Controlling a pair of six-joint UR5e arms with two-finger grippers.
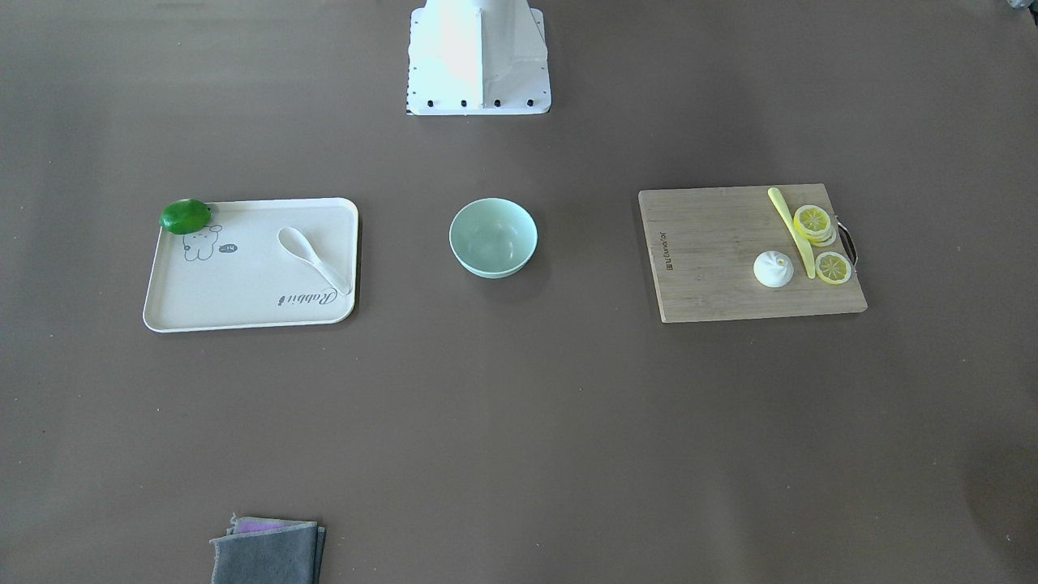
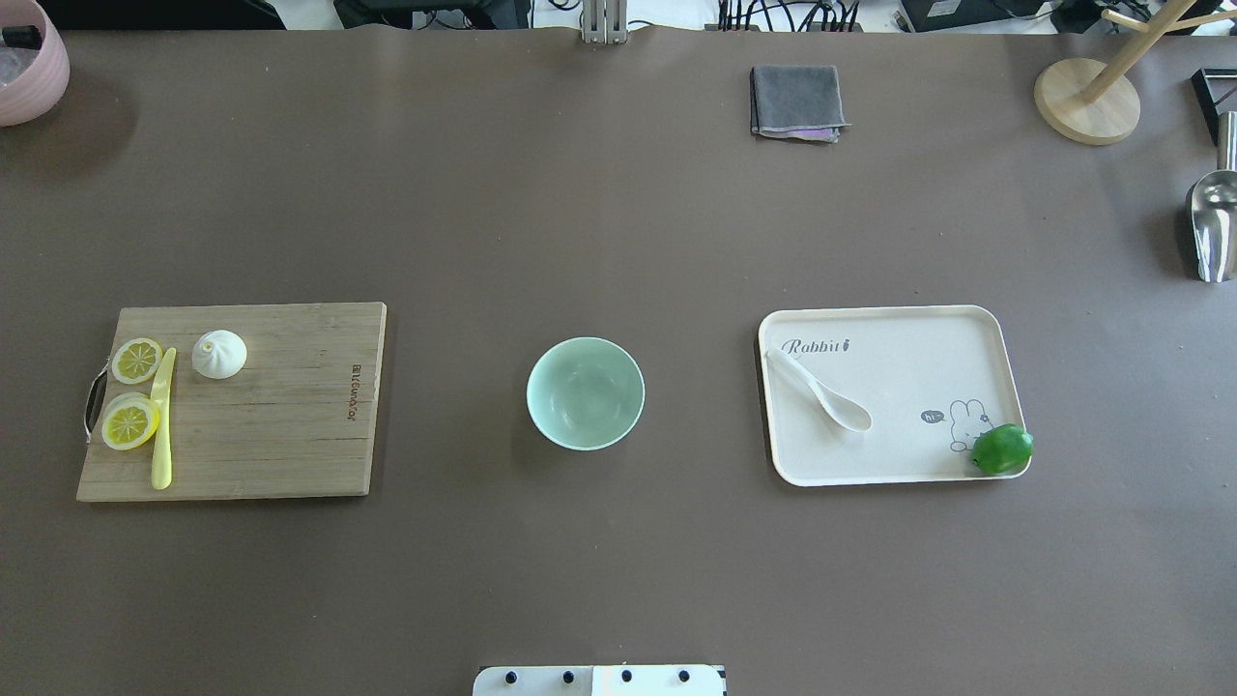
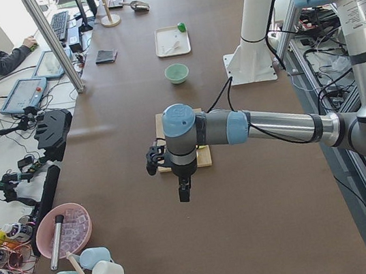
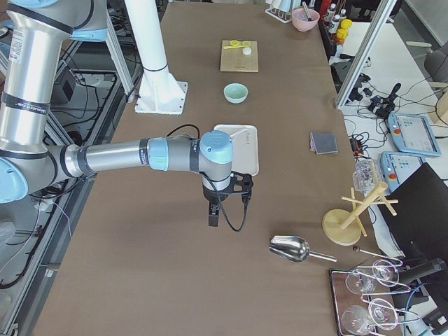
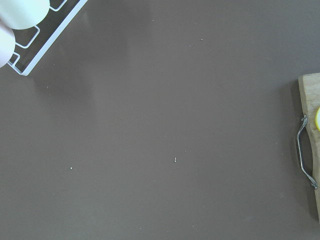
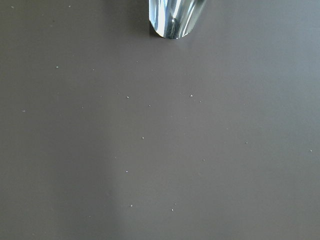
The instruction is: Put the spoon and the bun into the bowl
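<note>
The pale mint-green bowl (image 1: pixel 493 237) (image 2: pixel 586 392) stands empty at the table's middle. The white spoon (image 1: pixel 315 258) (image 2: pixel 819 389) lies on a cream tray (image 2: pixel 899 464) on my right side. The white bun (image 1: pixel 774 268) (image 2: pixel 219 354) sits on a wooden cutting board (image 2: pixel 280 425) on my left side. My left gripper (image 3: pixel 185 193) shows only in the exterior left view, hanging above bare table beyond the board's outer end; I cannot tell if it is open. My right gripper (image 4: pixel 213 218) shows only in the exterior right view, above bare table beyond the tray; I cannot tell its state either.
A green lime (image 2: pixel 1002 449) sits on the tray's corner. Lemon slices (image 2: pixel 135 360) and a yellow knife (image 2: pixel 162 416) lie beside the bun. A grey cloth (image 2: pixel 796 101), a metal scoop (image 2: pixel 1213 222), a wooden stand (image 2: pixel 1087 97) and a pink bowl (image 2: pixel 29 63) are at the far edge.
</note>
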